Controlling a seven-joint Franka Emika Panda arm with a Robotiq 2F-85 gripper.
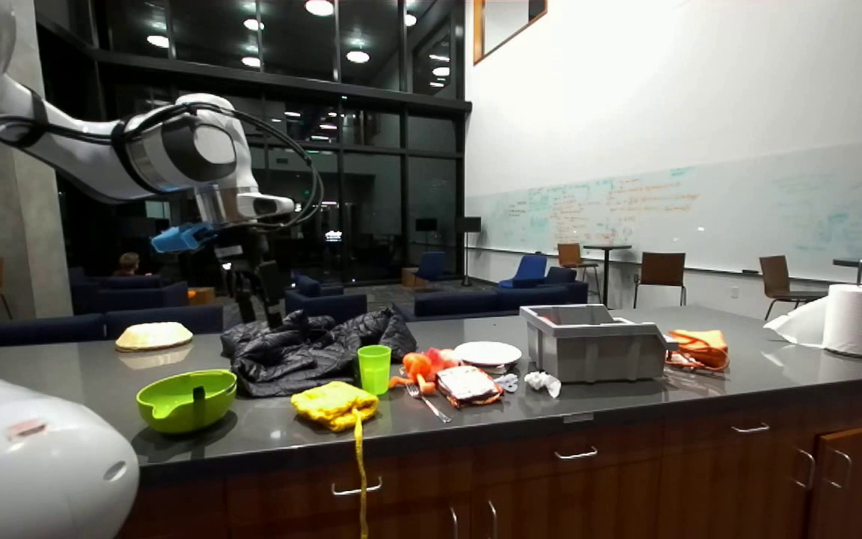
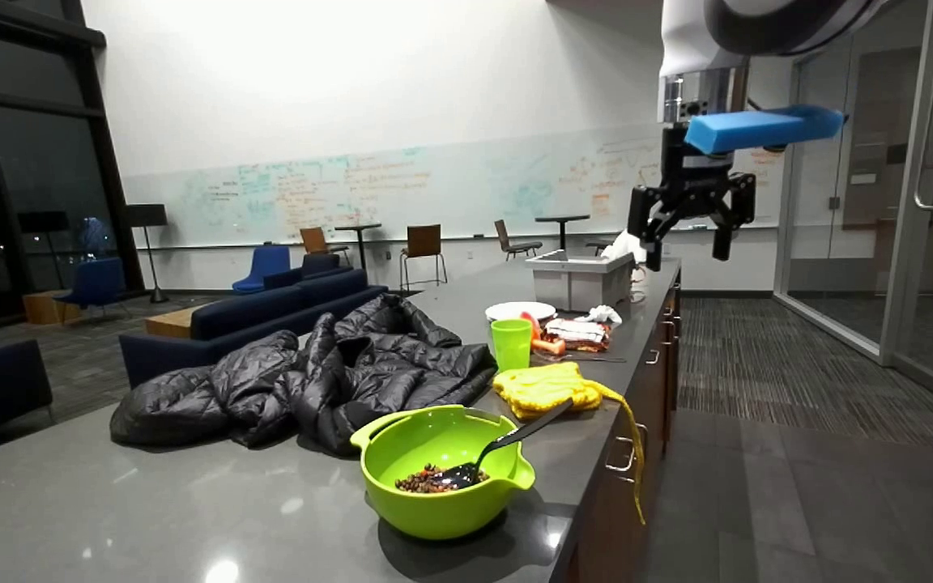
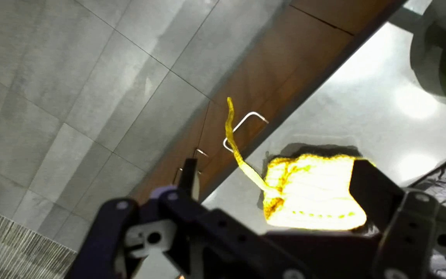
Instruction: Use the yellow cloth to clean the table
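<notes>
The yellow cloth (image 1: 332, 405) lies folded near the front edge of the dark grey table (image 1: 768, 370). Its long yellow cord hangs down over the edge. The cloth also shows in an exterior view (image 2: 543, 390) and, overexposed, in the wrist view (image 3: 312, 190). My gripper (image 2: 687, 251) is open and empty, held in the air above the table. Its fingers also show in an exterior view (image 1: 259, 308). In the wrist view the gripper (image 3: 275, 170) has its fingers wide apart, with the cloth below and toward the right finger, which hides a corner of it.
A green bowl (image 2: 442, 510) with a black spoon stands near the cloth. A black jacket (image 2: 402, 364) lies behind it. A green cup (image 1: 375, 370), a fork (image 1: 429, 404), a white plate (image 1: 487, 352), a grey bin (image 1: 595, 352) and a paper roll (image 1: 861, 322) stand farther along.
</notes>
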